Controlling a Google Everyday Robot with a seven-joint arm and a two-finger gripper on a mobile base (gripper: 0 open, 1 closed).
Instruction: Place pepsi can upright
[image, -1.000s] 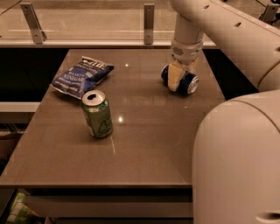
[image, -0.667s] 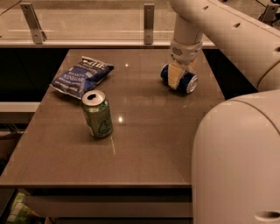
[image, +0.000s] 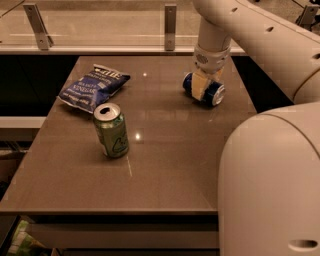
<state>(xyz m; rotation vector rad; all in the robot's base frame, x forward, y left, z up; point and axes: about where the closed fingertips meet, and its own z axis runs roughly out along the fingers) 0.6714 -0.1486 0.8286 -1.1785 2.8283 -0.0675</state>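
The pepsi can (image: 215, 93) is dark blue with a silver end and lies on its side on the brown table (image: 170, 170), near the far right edge. My gripper (image: 204, 84) comes straight down from the white arm onto the can's middle. A tan finger (image: 201, 83) crosses the front of the can, and the other finger is hidden behind it. The gripper looks shut on the can, which rests on the table.
A green can (image: 111, 131) stands upright left of centre. A blue chip bag (image: 94, 86) lies at the far left. A glass rail with metal posts (image: 170, 20) runs behind the table. My white body (image: 272, 185) fills the lower right.
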